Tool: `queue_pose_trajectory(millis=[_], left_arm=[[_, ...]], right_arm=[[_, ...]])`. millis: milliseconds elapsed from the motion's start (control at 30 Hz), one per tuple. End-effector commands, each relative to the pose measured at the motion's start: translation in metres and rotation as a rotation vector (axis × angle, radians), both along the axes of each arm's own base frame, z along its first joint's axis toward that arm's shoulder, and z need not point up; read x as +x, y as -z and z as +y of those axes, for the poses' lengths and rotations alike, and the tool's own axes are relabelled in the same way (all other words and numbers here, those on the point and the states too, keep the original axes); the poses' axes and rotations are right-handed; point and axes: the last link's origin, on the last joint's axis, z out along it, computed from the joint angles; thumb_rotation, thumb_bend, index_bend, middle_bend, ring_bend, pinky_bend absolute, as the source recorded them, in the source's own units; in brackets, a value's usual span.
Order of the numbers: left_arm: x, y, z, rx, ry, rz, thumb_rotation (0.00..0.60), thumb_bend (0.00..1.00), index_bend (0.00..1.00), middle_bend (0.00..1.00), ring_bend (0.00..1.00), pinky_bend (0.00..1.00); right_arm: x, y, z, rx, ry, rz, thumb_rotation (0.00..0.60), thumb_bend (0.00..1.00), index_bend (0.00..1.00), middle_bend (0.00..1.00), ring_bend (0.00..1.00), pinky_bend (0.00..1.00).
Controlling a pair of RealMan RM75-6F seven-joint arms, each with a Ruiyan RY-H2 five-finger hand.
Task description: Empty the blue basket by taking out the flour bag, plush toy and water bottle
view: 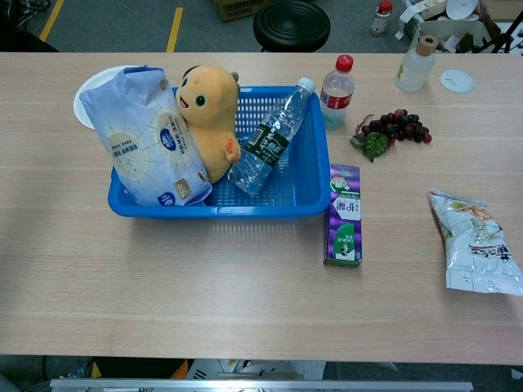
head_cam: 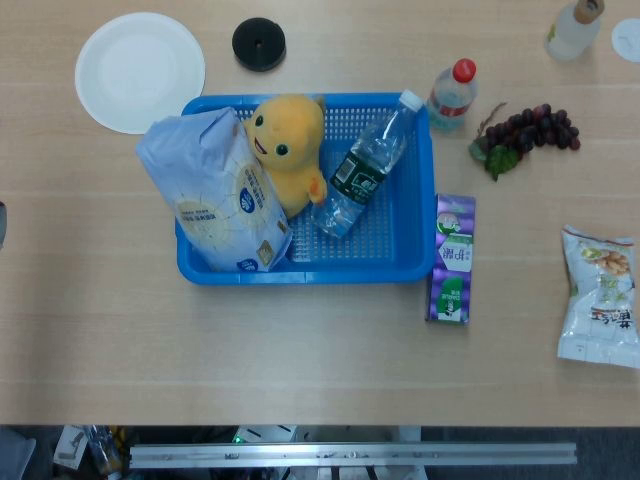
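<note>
The blue basket (head_cam: 400, 255) (view: 306, 192) sits mid-table with all three items inside. A pale blue flour bag (head_cam: 215, 195) (view: 147, 135) stands upright in its left end. Beside it leans the yellow plush toy (head_cam: 288, 145) (view: 208, 114), facing left. A clear water bottle (head_cam: 362, 170) (view: 265, 143) with a dark green label lies slanted across the right half, its white cap resting at the far right corner. Neither hand appears in the head view or the chest view.
A white plate (head_cam: 140, 70) and a black round lid (head_cam: 259, 44) lie behind the basket. A red-capped bottle (head_cam: 452, 97), grapes (head_cam: 528, 130), a purple carton (head_cam: 452, 258), a snack bag (head_cam: 600, 297) and a small pale bottle (head_cam: 575, 28) stand to the right.
</note>
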Motion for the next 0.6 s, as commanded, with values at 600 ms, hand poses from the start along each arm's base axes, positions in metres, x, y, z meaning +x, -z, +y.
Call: queue_pose_trajectory(millis=[600], left_arm=[[0.007, 0.001, 0.012, -0.07, 0.041, -0.036, 0.6, 0.46, 0.1, 0.14, 0.11, 0.25]], right_arm=[[0.018, -0.02, -0.015, -0.054, -0.07, -0.034, 0.6, 0.25, 0.24, 0.3, 0.22, 0.4]])
